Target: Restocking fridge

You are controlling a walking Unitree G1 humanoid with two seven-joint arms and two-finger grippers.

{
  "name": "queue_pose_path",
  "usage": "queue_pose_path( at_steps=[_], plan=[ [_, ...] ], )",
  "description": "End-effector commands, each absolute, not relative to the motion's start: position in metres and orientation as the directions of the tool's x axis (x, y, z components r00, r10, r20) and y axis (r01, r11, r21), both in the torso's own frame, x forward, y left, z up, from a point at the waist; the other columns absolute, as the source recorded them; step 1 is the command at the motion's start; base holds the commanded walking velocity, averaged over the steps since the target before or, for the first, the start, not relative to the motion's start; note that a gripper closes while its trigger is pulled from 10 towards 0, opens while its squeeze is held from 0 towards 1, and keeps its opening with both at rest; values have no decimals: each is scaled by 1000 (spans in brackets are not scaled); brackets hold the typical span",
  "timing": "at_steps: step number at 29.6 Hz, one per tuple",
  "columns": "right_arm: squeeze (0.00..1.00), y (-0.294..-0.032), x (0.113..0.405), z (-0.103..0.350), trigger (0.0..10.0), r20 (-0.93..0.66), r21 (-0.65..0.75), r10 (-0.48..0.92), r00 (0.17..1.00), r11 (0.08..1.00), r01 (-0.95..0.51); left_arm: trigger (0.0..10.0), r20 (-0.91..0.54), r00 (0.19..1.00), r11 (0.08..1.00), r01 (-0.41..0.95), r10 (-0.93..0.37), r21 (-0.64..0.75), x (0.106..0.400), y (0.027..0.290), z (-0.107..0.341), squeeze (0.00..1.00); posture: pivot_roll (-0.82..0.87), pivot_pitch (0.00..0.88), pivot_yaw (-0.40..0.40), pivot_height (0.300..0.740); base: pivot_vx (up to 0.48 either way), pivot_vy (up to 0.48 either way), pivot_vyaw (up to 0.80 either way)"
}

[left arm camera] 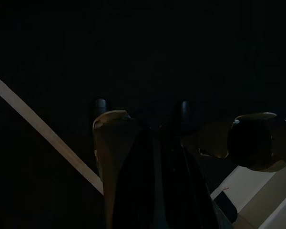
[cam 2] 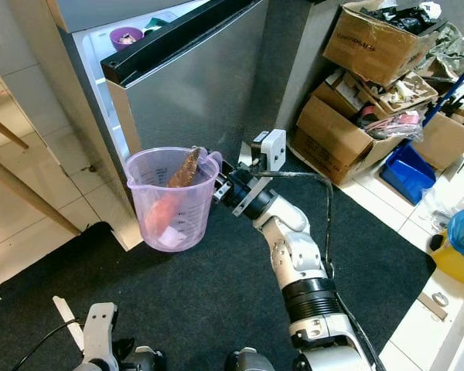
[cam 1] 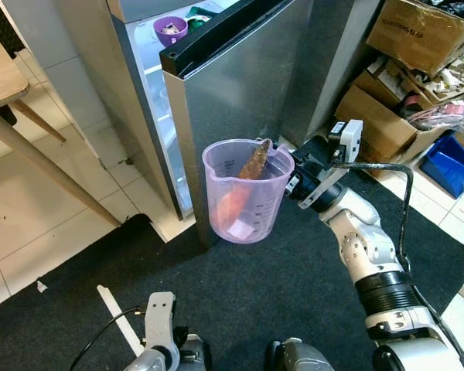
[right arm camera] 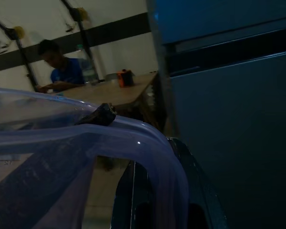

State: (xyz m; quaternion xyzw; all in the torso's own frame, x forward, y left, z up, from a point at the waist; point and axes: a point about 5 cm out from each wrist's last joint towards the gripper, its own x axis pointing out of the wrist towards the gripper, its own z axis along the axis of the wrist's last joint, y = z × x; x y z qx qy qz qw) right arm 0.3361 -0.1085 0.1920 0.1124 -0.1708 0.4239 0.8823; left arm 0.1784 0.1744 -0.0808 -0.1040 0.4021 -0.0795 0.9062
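Pale floor tiles and a dark grey mat are seen underfoot, with a tall stainless-steel fridge standing ahead and open cardboard boxes piled to the right. A translucent pink plastic measuring jug is held upright in the air by the right hand, whose black fingers are closed on the jug at its handle side. Inside the jug a long brown and orange piece of food is leaned, its long axis running from the base up to the rim. The fridge's lower door stands ajar, and the jug is carried just in front of that door's outer face, with the lit interior lying beyond and to the left of the door's edge. A small purple bowl is already set on a shelf higher up. The jug is judged to need carrying leftward around the door edge. The left hand hangs idle low down in shadow, and its fingers are parted.
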Motion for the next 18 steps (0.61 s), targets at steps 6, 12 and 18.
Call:
queue_pose_path(
  at_steps=[6,12,18],
  plan=[
    [0,-177,341,141,6980,146,-5,524,839,849,-529,10000,-731,663,970,-29,-161,-240,177,185,-82,0,29,118,-26,740,0,0,0],
    [0,-213,332,103,10000,-27,-72,315,949,946,-316,10000,-729,674,976,-49,-124,-211,180,195,-79,0,24,111,-27,740,0,0,0],
    [0,-263,288,39,10000,-263,-88,8,965,996,-32,10000,-735,670,974,-82,-104,-212,178,202,-80,0,15,91,-25,740,0,0,0]
  ],
)
